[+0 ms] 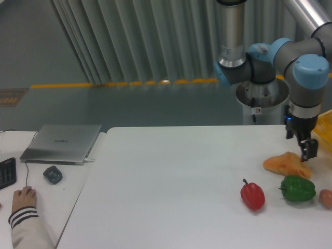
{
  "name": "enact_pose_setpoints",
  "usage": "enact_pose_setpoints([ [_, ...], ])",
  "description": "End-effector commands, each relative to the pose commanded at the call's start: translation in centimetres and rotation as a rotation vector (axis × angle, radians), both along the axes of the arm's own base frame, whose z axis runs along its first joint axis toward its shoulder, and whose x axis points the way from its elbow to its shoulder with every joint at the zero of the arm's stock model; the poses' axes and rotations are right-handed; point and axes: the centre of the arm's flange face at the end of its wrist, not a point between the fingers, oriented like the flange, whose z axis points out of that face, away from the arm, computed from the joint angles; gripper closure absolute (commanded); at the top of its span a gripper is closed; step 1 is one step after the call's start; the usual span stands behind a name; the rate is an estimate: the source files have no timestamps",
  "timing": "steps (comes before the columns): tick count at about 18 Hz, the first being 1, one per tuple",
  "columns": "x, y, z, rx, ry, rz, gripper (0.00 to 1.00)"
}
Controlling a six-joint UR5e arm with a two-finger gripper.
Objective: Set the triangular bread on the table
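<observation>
Lumpy golden-brown triangular bread (286, 164) lying on the smooth white table (171, 181), near its right edge.
Gripper (307, 150) just above it, fingers spread, empty; glossy green pepper (297, 189) and red pepper (252, 195) in front.

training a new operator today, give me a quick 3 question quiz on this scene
1. True or false: the triangular bread rests on the table.
2. Which item lies nearest the bread: A red pepper, B green pepper, C laptop?
3. Fill in: the gripper is ___ the bread.

Key: 1 true; 2 B; 3 above, holding nothing.
</observation>
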Motion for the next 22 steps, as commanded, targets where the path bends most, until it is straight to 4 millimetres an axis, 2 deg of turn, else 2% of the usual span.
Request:
enact_pose_setpoints([
  [3,-1.5,-0.5,1.0,0.008,0.022,-0.005,0.00],
  [6,-5.0,-1.6,1.9,0.002,0.043,-0.021,0.00],
  [10,-9.1,-3.8,1.5,0.001,0.041,-0.171,0.00],
  [13,-11.6,-5.7,1.2,0.001,0.039,-0.175,0.00],
  [16,-12.5,-6.5,0.9,0.007,0.034,-0.173,0.00],
  [22,-12.6,-6.5,0.7,0.015,0.028,-0.184,0.00],
])
